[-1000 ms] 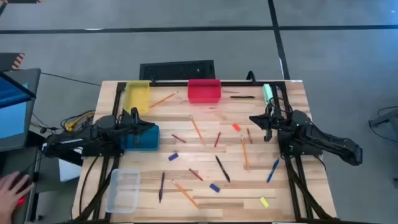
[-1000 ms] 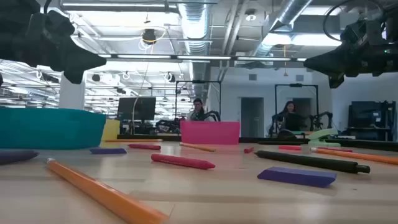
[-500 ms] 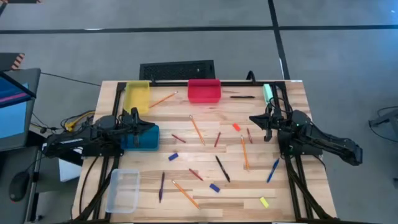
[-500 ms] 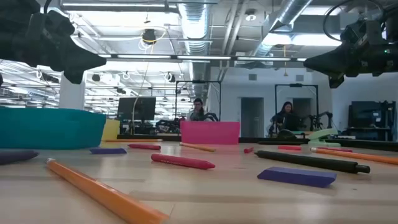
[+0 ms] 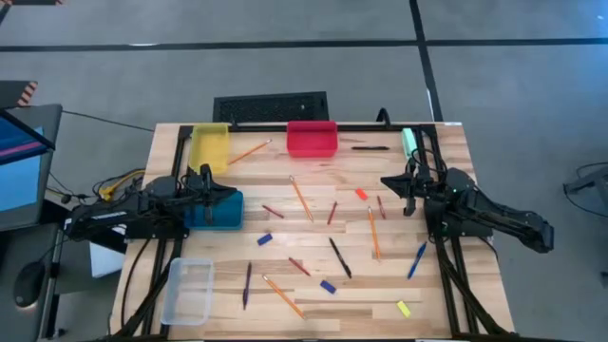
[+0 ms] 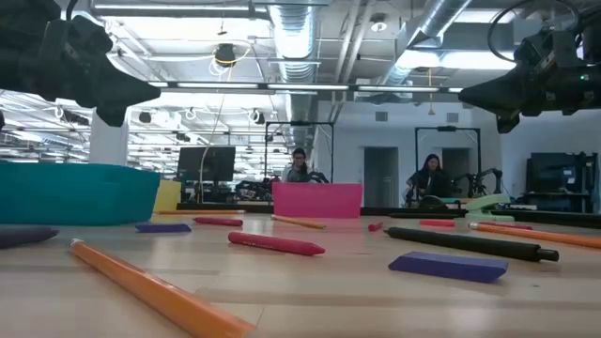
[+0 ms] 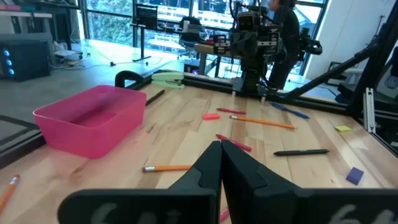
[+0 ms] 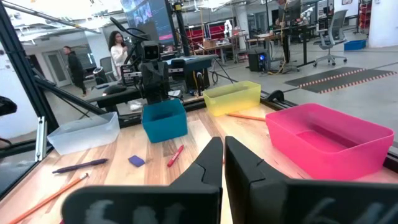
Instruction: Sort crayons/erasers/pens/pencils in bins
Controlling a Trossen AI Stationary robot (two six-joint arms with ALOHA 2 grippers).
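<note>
We find the right gripper [image 5: 388,180] empty, jaws pressed together, hovering. Nearest it lies the small orange-red block eraser [image 5: 361,194], just beside; we advise opening wide before descending squarely.

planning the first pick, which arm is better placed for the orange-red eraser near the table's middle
Right. The right gripper hovers close beside the orange-red eraser; the left gripper waits over the teal bin, far across the table.

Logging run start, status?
Left gripper shut, over teal-blue plastic bin. Right gripper shut, empty, table's right side. Long orange pencils scattered, unsorted.
</note>
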